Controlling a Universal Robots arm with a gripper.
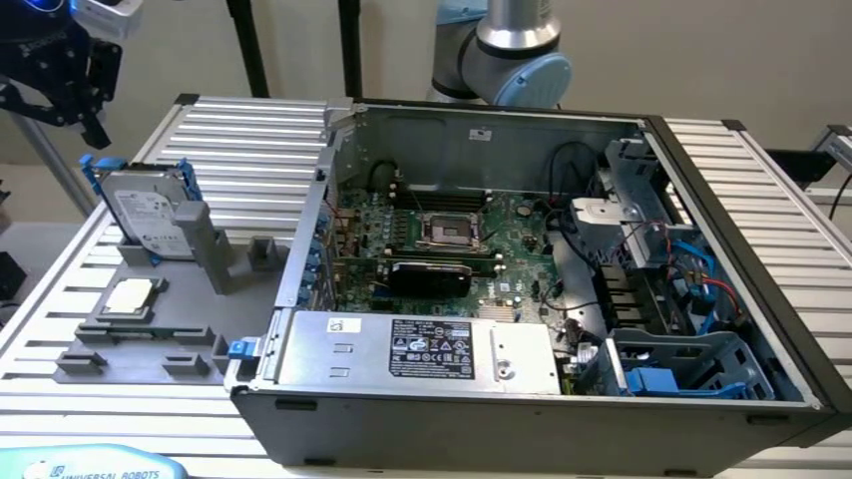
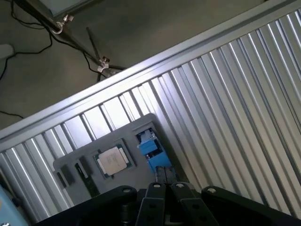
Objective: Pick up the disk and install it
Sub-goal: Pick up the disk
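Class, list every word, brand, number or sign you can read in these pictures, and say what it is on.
"UNIVERSAL ROBOTS": on the pale blue panel, exterior view's bottom left corner.
Black label on the power supply: too small to read.
White label on the disk: too small to read.

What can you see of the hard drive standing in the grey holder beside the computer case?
The hard drive is a flat silver-grey metal rectangle with a white printed label on its face, clipped in a bright blue plastic frame that shows along its edges. It stands on edge, tilted a little, slotted into a grey holder on the grey fixture plate at the exterior view's left. Only the holder touches it.
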